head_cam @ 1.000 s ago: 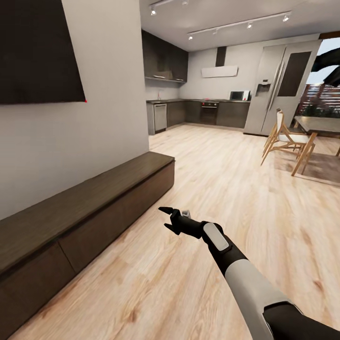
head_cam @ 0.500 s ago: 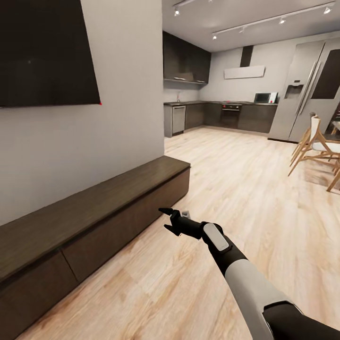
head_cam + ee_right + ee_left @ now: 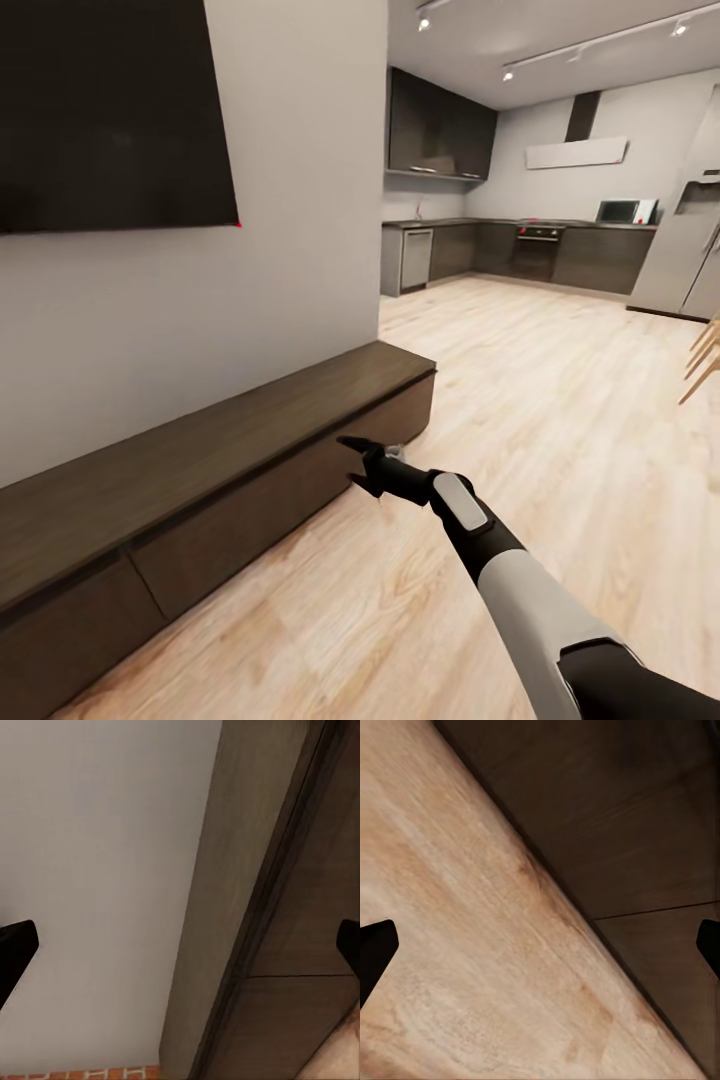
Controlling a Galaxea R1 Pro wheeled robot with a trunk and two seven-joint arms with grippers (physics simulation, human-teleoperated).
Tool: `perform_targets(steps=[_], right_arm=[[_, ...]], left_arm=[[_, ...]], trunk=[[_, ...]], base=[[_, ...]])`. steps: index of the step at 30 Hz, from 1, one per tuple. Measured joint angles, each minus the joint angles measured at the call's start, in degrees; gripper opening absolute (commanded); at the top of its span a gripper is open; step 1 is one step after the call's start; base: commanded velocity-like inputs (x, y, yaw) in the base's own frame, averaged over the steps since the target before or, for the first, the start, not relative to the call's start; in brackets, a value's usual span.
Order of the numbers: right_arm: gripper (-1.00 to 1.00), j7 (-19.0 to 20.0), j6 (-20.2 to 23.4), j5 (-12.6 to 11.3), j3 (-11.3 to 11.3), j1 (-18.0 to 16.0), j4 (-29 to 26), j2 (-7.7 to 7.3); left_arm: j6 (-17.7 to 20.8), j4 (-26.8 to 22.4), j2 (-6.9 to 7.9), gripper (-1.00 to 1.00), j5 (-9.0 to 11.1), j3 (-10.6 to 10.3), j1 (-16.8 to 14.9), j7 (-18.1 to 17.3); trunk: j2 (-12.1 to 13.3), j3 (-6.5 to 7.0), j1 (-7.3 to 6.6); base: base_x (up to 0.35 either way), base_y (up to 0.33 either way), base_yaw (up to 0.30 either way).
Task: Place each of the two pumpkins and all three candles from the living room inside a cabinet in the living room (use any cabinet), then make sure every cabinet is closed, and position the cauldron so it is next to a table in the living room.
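Two jaws parted, nothing held: my right gripper [image 3: 372, 461] nears the long dark-brown wooden cabinet [image 3: 215, 465]. Its handleless fronts look stiff, heavy; I'd hook an edge seam. Left gripper [image 3: 540, 945] spread too.

The right arm [image 3: 520, 590] reaches forward and low — its tool [image 3: 358, 462] spread wide, holding nothing.

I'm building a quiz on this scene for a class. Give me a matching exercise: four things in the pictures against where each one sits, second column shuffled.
Things:
1. cabinet
2. dark panel
3. right gripper
4. microwave

Places:
A. on the far kitchen counter
B. on the grey wall, above the low unit
C. along the foot of the grey wall, drawer fronts shut
D. over the wooden floor, in front of the low unit

Pairs: 1-C, 2-B, 3-D, 4-A
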Motion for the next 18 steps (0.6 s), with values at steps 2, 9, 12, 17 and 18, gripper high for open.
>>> perform_targets(steps=[2,9,12,17,18], right_arm=[[1.0,-0.1,-0.3,-0.9,0.1,0.0,0.3,0.01],[1.0,-1.2,-0.2,-1.5,0.0,0.0,0.5,0.04],[1.0,-1.7,-0.4,-1.5,0.0,0.0,0.5,0.18],[1.0,-2.5,-0.5,-1.6,0.0,0.0,0.5,0.2],[1.0,-2.5,-0.5,-1.6,0.0,0.0,0.5,0.2]], left_arm=[[-0.1,0.3,0.0,1.0,0.0,0.2,0.0,-0.5],[-0.1,1.0,-0.07,1.0,0.1,2.1,0.0,-1.0],[-0.1,1.1,-0.07,1.0,0.1,2.7,0.0,-1.4],[-0.1,1.2,-0.07,1.0,0.1,2.9,0.0,-1.5],[-0.1,1.2,-0.07,1.0,0.1,3.0,0.0,-1.5]], trunk=[[0.0,0.09,0.0],[0.0,0.53,0.0],[0.0,0.69,0.0],[0.0,0.92,0.0],[0.0,0.96,0.0]], base=[[0.291,-0.218,0.152],[0.285,-0.229,0.173],[0.269,-0.246,0.237],[0.261,-0.254,0.258],[0.243,-0.267,0.263]])
